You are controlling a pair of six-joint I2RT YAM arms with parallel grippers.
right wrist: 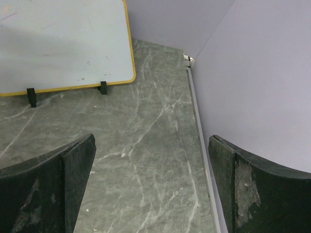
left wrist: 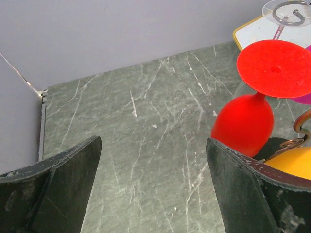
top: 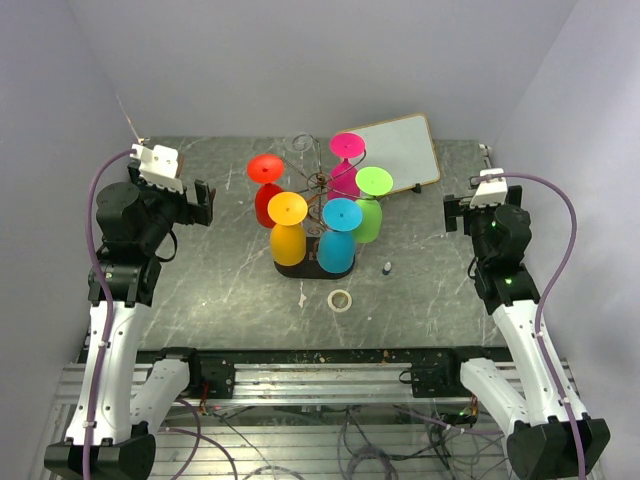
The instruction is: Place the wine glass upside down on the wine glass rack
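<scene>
The wine glass rack (top: 318, 183), a thin brown wire stand on a black oval base (top: 303, 269), stands mid-table. Several coloured wine glasses hang on it upside down: red (top: 266, 170), yellow (top: 288, 212), blue (top: 340, 216), green (top: 374, 183), magenta (top: 347, 146). A clear glass foot (top: 303, 147) shows at the back. In the left wrist view the red glass (left wrist: 245, 124) hangs to the right and the clear foot (left wrist: 286, 12) sits in a hook. My left gripper (top: 205, 203) (left wrist: 153, 162) is open and empty, left of the rack. My right gripper (top: 452, 213) (right wrist: 153, 162) is open and empty, right of the rack.
A white board with a yellow frame (top: 400, 150) (right wrist: 63, 43) leans at the back right. A tape ring (top: 340, 299) and a small grey piece (top: 387, 268) lie in front of the rack. Walls enclose the table on the left, back and right (right wrist: 257, 82).
</scene>
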